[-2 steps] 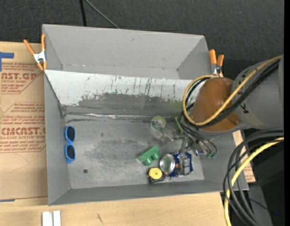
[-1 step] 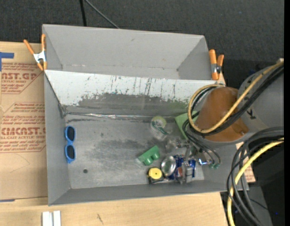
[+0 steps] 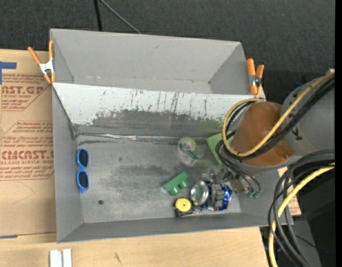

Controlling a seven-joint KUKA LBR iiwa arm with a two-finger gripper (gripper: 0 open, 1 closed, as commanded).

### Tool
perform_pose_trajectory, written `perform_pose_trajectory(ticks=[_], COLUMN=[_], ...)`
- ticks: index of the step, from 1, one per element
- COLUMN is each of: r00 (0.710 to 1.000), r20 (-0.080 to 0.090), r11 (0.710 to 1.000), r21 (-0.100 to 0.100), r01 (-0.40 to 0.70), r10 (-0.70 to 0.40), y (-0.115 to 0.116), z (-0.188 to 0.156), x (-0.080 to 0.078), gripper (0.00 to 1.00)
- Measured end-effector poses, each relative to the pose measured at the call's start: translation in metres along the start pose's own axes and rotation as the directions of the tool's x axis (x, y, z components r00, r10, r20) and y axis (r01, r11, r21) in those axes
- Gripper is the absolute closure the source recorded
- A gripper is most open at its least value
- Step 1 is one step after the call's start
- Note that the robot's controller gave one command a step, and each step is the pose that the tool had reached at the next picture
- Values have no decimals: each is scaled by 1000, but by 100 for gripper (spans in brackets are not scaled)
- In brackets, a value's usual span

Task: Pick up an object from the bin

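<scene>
1. Gripper (image 3: 225,182) is down in the near right corner of the grey metal bin (image 3: 132,99). It's a dark tangle of parts under the arm's orange cover (image 3: 259,132) and its yellow and black cables (image 3: 282,204).
2. Honestly can't tell if it's spread apart or closed up, it's way too dark and cluttered down there.
3. Right at its tip is a small heap: a crumpled blue and silver shiny thing (image 3: 219,198), touching a shiny clear round piece (image 3: 199,193) on its left.
4. A small yellow round disc (image 3: 183,206) sits at the left end of that heap, close to the near wall.
5. A green plastic block (image 3: 176,183) lies just left of the heap, tilted a bit.
6. Farther back there's a clear round cup-like thing (image 3: 187,147), and just right of it a flat light green piece (image 3: 214,143) partly tucked under the arm.
7. A pair of blue plastic sunglasses (image 3: 82,170) is way over by the left wall, well apart from everything else.
</scene>
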State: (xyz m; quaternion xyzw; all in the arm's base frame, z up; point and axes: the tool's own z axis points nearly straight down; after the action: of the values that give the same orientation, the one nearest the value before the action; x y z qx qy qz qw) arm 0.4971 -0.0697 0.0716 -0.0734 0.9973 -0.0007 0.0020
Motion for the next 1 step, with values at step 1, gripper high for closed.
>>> perform_pose_trajectory(ticks=[1], r00=[1000], r20=[3], r11=[1000], r21=[2], r01=[6], r10=[-6], y=[-37], z=[-122], x=[-5], gripper=[100])
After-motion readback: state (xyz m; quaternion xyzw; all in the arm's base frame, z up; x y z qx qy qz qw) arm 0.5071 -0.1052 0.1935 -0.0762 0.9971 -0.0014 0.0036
